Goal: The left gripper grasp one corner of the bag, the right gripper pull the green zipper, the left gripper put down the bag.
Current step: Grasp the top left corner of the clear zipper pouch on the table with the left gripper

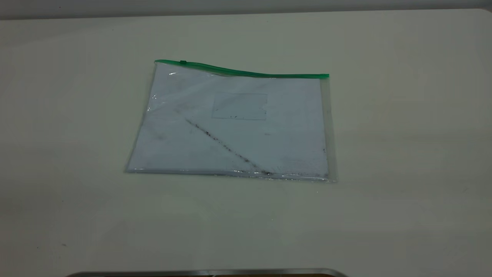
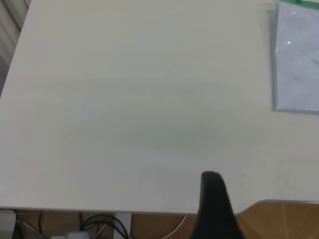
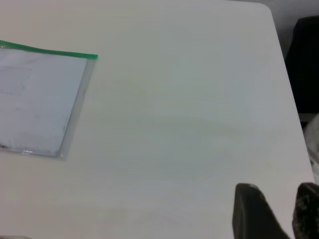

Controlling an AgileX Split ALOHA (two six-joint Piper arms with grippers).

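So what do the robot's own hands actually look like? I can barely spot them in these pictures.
Only slivers show. The left end effector appears in its wrist view as one plain black, tapering finger with a rounded tip. The right end effector shows two dark fingers, blunt at the tips, the outer one looking scuffed and greyish. No labels or arm bodies are visible.

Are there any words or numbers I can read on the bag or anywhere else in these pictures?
None can be read.
The bag: only dark smudges and a diagonal dirty line, no letters or numbers.
Its small pocket: a few dark specks, too small to tell if they are print.
The green zipper: plain, no writing.
The table: no label or sign.
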